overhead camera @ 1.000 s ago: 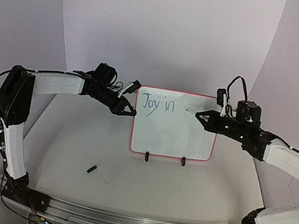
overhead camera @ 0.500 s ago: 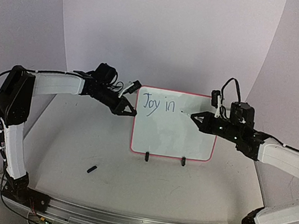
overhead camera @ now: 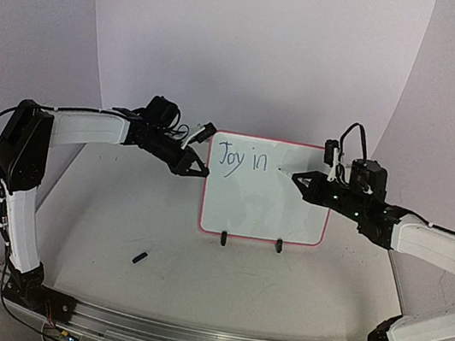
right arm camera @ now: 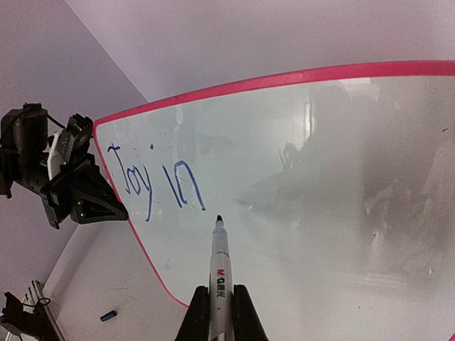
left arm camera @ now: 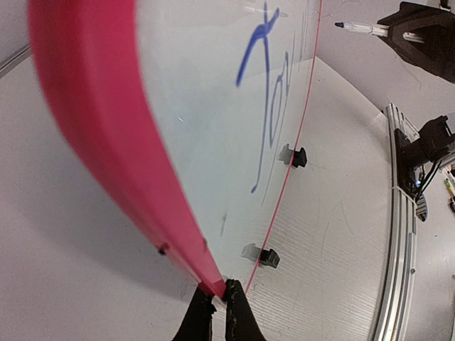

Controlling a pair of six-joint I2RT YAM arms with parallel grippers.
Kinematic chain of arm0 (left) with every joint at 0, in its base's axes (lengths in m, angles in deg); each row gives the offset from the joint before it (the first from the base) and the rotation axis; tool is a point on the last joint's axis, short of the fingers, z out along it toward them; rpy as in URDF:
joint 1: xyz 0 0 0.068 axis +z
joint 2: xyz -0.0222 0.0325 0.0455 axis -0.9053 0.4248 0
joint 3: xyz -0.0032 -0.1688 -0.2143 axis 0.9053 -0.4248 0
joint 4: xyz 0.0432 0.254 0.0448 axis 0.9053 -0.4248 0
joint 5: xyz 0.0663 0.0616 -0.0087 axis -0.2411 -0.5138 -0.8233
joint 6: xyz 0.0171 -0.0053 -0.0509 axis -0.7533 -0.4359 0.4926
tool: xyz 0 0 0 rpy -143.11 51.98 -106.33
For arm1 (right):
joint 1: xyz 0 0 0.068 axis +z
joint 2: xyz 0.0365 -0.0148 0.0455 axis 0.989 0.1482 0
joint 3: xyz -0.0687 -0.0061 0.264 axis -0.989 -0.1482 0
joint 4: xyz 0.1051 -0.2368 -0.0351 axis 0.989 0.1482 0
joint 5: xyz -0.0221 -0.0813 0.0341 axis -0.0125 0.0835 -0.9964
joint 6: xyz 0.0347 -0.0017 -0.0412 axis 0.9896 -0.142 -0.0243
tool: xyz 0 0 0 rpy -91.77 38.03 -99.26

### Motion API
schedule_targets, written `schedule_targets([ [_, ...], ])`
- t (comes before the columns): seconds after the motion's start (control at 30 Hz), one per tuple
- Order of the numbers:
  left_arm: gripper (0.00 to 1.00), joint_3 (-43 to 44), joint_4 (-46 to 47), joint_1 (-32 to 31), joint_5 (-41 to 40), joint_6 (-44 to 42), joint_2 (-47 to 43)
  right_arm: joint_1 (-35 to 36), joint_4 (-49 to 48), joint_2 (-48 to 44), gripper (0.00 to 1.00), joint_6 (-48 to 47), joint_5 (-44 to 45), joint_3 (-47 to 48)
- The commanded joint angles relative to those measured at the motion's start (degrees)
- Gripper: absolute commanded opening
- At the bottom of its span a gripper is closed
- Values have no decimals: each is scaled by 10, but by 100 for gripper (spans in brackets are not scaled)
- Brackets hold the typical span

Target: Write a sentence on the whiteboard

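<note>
Hazard: left pincer (left arm camera: pixel 217 304) pinching pink-rimmed whiteboard (overhead camera: pixel 265 209), right pincer (right arm camera: pixel 217 309) pinching blue-tipped white marker (right arm camera: pixel 219 259); hard pressing may tip it.

The whiteboard (right arm camera: pixel 334 185) runs off the right wrist view's right and bottom edges, and the marker (right arm camera: pixel 219 266) is cut off there at its lower barrel; whether its tip touches the board cannot be told. In the left wrist view the sentence (left arm camera: pixel 269 106) is clipped at the top. A small dark object (overhead camera: pixel 140 257) on the table (overhead camera: pixel 115 222) is a marker cap.

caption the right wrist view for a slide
Right gripper holding a marker at the whiteboard, tip just past the blue "Joy in" sentence.
</note>
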Motion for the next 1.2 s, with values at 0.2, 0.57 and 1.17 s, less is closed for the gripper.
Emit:
schedule_targets([
  [0.2, 0, -2, -60, -15, -48, -49, -6, -23, -25, -14, 0, -3, -30, -2],
  [0.57, 0, -2, -61, -16, -49, -49, -6, -25, -25, -4, 0, -15, -25, 8],
  [1.17, 0, 0, -66, -21, -55, -53, -3, -25, -32, 15, 0, -26, 4, 31],
])
